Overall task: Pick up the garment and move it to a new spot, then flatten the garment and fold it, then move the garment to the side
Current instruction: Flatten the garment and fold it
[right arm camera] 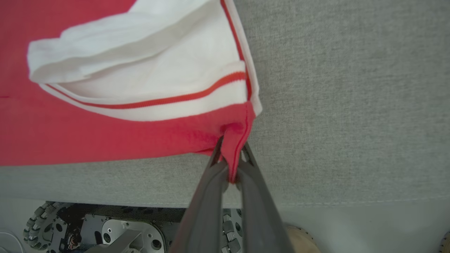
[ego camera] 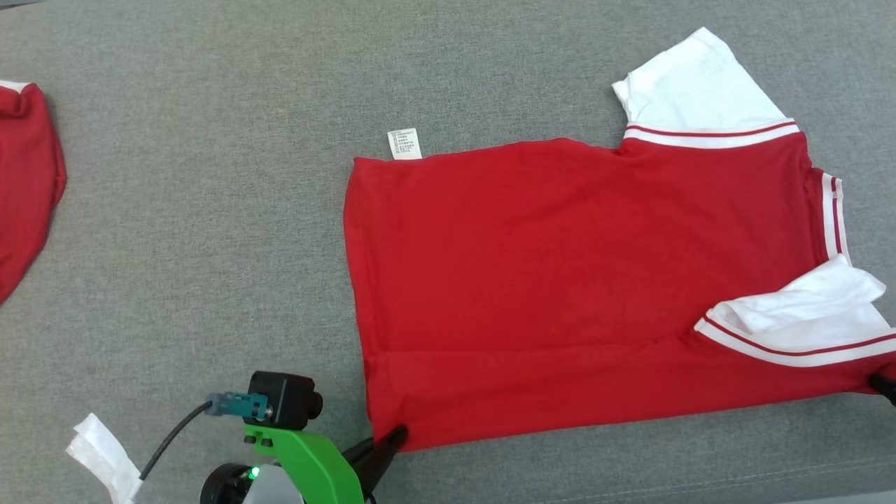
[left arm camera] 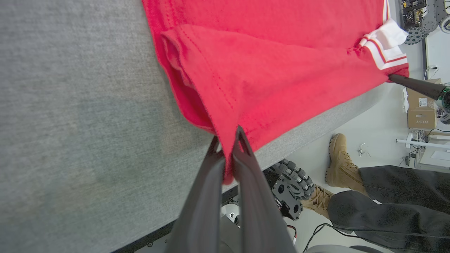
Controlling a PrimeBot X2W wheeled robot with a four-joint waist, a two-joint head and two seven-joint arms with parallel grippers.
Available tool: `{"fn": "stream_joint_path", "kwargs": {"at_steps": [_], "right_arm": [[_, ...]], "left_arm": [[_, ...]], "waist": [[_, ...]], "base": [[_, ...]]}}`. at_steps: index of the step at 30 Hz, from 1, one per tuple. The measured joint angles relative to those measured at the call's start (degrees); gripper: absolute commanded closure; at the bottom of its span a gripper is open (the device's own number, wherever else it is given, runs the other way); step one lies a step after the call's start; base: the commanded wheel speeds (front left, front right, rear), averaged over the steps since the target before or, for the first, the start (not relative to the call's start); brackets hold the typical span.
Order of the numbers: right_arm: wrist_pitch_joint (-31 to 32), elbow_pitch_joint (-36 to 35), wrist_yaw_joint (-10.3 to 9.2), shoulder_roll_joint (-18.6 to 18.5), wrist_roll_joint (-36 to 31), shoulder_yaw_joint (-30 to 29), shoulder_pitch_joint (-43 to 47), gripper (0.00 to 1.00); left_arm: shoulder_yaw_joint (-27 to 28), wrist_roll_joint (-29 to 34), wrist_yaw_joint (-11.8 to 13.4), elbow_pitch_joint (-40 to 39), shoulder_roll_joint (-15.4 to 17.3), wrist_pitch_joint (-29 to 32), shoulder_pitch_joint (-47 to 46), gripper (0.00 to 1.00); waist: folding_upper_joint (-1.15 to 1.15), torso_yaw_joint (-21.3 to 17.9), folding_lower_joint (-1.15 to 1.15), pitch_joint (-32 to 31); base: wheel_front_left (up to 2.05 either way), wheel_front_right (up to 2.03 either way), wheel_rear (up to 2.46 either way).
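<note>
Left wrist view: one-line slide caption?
Left pincer shut on a hem corner of the red garment on the grey surface; right pincer grips the far corner.

Logo "msi" — on cardboard box. White care tag at garment edge (print too small to read).

Colours, garment: body solid red. sleeves plain white, each edged by a white band with one thin red stripe. collar white with red striping. label white, fine dark print.
counter: mottled mid-grey weave.
second garment: red, white trim.
left gripper, right gripper: dark grey.
bracket: bright green.
camera: black.
boots: tan.
trousers: dark grey.
</note>
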Motion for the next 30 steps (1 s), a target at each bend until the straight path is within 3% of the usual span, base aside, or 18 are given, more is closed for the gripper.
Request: {"fn": "stream_joint_path", "kwargs": {"at_steps": [1, 2, 8, 13, 17, 22, 26, 30], "right_arm": [[-0.7, 0.2, -0.01, -0.2, -0.7, 0.0, 0.5, 0.55], [-1.1, 0.3, -0.01, -0.3, -0.9, 0.1, 0.6, 0.03], [-1.1, 0.5, -0.01, -0.3, -2.6, -0.2, -0.8, 0.00], [-0.4, -0.4, -0.08, -2.0, -5.7, -2.7, -2.6, 0.00], [-3.0, -4.0, -0.05, -3.2, -8.5, -3.5, -12.5, 0.00], [-3.1, -2.0, -0.04, -1.0, -16.0, -0.3, -32.4, 0.00], [-1.5, 4.7, -0.04, 2.5, -22.9, 4.8, -48.6, 0.00], [-1.4, 13.3, -0.02, 5.7, -27.9, 7.7, -57.4, 0.00]], "left_arm": [[-0.4, 0.7, 0.0, 0.4, -0.2, -0.6, 0.0, 0.00], [-0.6, 0.9, 0.1, 0.9, -0.6, -1.0, 0.1, 0.00], [-0.3, 2.7, 0.9, 1.9, -0.9, -3.0, 0.3, 0.00], [3.4, 4.6, 2.6, 0.5, 2.6, -4.3, 0.3, 0.00], [6.7, 8.5, 3.3, 0.7, 4.3, -5.9, -7.3, 0.00], [5.2, 12.0, 1.1, 5.8, 0.6, -5.1, -23.8, 0.00], [2.3, 15.3, -0.9, 11.9, -3.7, -5.3, -34.6, 0.00], [0.0, 16.4, -2.8, 16.6, -6.9, -5.9, -39.9, 0.00]], "waist": [[0.00, 0.1, 0.00, 0.0], [0.00, 0.2, 0.00, -0.1], [0.00, 0.0, 0.00, -0.3], [0.00, 0.0, 0.00, 0.2], [0.00, 0.3, 0.00, 1.8], [0.00, 0.8, 0.00, 5.9], [0.00, 1.9, 0.01, 10.3], [0.00, 3.3, 0.02, 14.4]], "base": [[0.00, 0.00, 0.00], [0.00, 0.00, 0.00], [0.00, 0.00, 0.00], [0.00, 0.00, 0.00], [0.00, 0.00, 0.00], [0.00, 0.00, 0.00], [0.00, 0.00, 0.00], [0.00, 0.00, 0.00]]}}
